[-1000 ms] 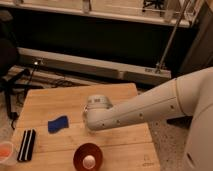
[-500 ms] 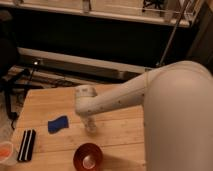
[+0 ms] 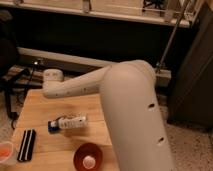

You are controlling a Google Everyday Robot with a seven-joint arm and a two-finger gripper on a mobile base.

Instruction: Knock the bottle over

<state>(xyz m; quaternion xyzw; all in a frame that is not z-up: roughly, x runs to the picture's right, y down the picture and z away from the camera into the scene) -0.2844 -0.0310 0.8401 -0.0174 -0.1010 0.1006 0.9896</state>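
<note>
Camera view: bottle (image 3: pixel 71 122) lying flat on table (image 3: pixel 50 102); gripper (image 3: pixel 51 76) at far edge, finger state indiscernible. Risk: bottle rolling off.

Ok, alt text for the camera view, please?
A bottle lies on its side on a wooden table, near a red bowl. The robot's white arm reaches over it, end effector at the far edge.

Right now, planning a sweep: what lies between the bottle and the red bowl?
Bare tabletop, in the camera view; the gripper is beyond the bottle, over the table's far edge.
</note>
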